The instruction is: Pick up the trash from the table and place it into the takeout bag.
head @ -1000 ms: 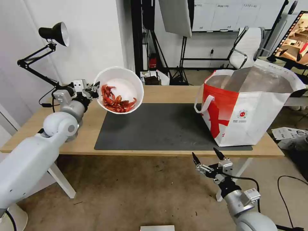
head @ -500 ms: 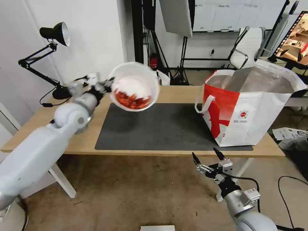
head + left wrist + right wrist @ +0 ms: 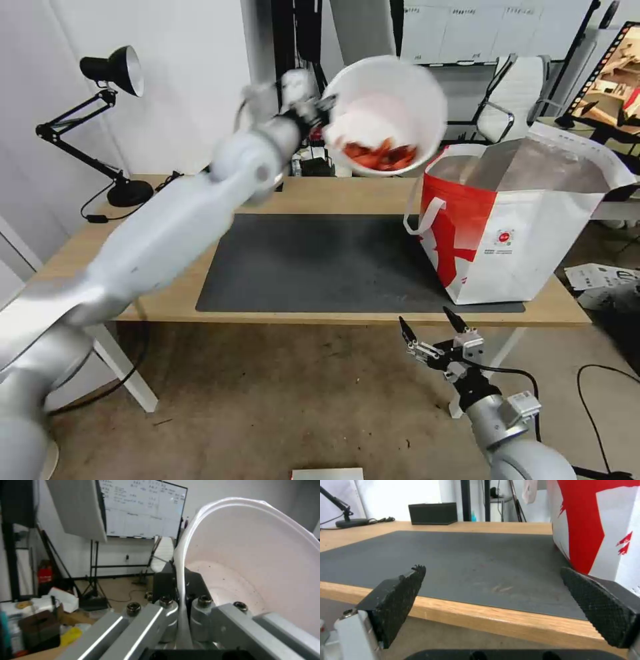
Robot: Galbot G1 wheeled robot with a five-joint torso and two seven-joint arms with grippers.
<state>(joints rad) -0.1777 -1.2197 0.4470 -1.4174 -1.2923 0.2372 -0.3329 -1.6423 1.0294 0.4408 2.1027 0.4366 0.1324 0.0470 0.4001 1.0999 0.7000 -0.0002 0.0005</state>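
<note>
- Head: left gripper (image 3: 319, 107) pinched the rim of the white bowl (image 3: 387, 113) of red shells, tilted, held high just beside the takeout bag (image 3: 520, 220) mouth on its left; bag stood on the table (image 3: 167, 293).
- Left wrist: fingers (image 3: 170, 610) clamped on the bowl rim.
- Right wrist: right gripper (image 3: 493, 597) spread, empty, in front of the table edge.

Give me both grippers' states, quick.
Left gripper: shut on the white round bowl of red shells.
Right gripper: open, empty.
</note>
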